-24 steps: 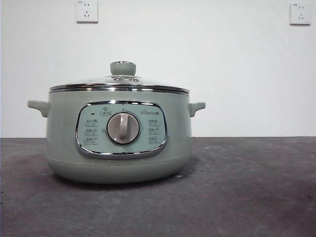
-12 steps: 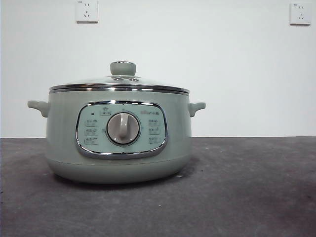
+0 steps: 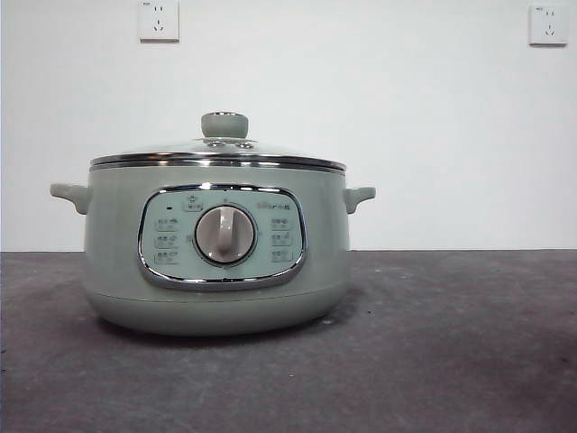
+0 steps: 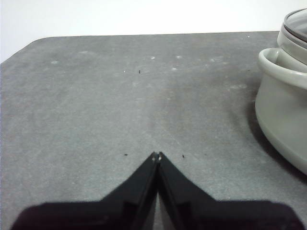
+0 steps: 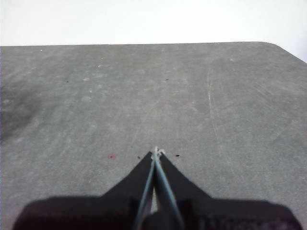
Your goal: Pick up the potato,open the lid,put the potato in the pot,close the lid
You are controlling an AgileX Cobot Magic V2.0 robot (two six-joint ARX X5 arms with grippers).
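Nothing has moved: domed glass lid (image 3: 217, 150) caps the round pot (image 3: 216, 244); both grippers' fingers pinched together, empty.

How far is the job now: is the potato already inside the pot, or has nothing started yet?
The lid sits shut on the pot, and no potato shows in any view; whether one lies inside cannot be told. Nothing is in hand: the left gripper and the right gripper are both shut and hold nothing above the table.
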